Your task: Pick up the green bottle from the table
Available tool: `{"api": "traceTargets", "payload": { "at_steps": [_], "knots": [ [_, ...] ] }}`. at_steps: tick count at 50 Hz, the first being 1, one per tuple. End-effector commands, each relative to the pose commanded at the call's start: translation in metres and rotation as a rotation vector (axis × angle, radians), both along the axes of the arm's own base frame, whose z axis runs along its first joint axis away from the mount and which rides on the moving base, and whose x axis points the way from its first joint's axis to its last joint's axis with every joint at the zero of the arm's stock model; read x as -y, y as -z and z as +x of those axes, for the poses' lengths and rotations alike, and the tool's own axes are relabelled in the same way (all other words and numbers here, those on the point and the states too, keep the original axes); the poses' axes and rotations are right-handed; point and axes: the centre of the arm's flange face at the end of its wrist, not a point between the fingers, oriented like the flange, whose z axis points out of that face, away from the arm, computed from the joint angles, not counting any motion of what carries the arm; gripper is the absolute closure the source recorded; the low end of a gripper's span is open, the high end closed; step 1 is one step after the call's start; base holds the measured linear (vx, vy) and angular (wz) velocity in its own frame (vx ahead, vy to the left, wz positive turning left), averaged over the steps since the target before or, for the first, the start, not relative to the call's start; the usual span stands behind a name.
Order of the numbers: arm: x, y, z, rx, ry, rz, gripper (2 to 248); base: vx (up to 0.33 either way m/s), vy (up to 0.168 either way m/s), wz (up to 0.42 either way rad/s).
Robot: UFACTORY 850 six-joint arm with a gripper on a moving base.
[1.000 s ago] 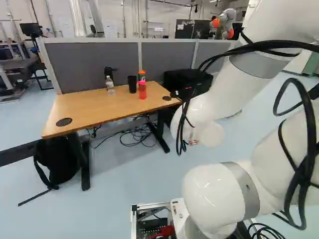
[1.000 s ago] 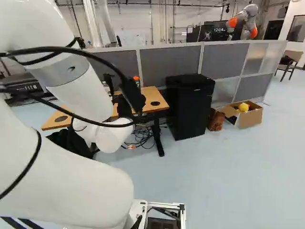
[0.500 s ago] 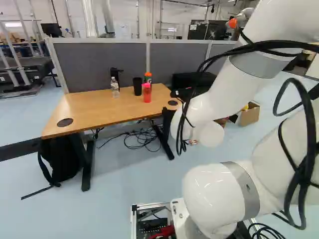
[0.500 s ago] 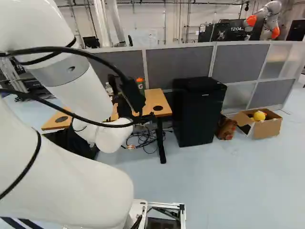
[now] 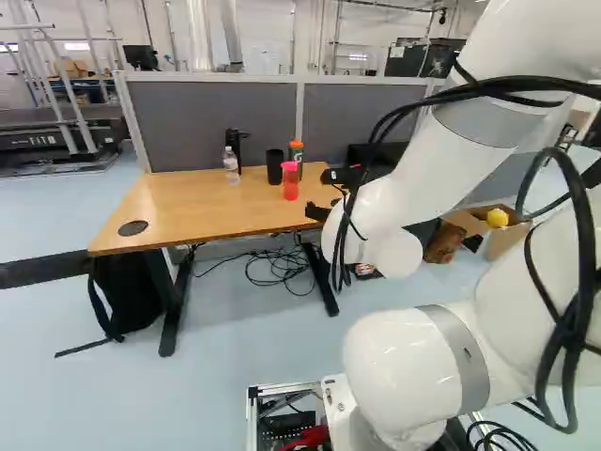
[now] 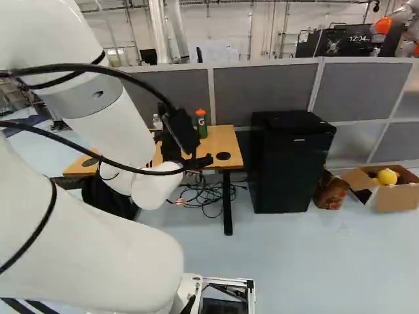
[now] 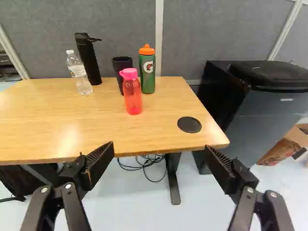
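My base has moved, turning left and nearer the table, which helps my reach; my gripper is spread wide, empty; the green bottle stands upright ahead, towards the far edge; the red bottle and black cup crowd my approach.

The tabletop is smooth wood with a soft gloss. Near its far right corner, the green bottle has a smooth satin body, plastic or coated metal, hard to say which. The red bottle is glossy, see-through plastic. Behind the far edge, the partition wears matt, rough cloth.
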Motion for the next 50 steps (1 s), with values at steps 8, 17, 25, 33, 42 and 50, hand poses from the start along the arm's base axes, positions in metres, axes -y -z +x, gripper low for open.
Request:
{"api": "traceTargets", "payload": {
  "at_steps": [8,17,25,33,42,50],
  "knots": [
    [0.0,0.0,0.0,0.0,0.0,0.0,3,0.135,-0.074,0.298],
    [0.0,0.0,0.0,0.0,0.0,0.0,3,0.151,-0.136,0.157],
    [0.0,0.0,0.0,0.0,0.0,0.0,3,0.144,-0.166,0.01],
    [0.0,0.0,0.0,0.0,0.0,0.0,3,0.13,-0.143,0.0],
    [0.0,0.0,0.0,0.0,0.0,0.0,3,0.104,-0.102,-0.002],
    [0.0018,-0.0005,0.0034,-0.002,0.006,0.0,3,0.052,-0.046,-0.001]
  ]
}}
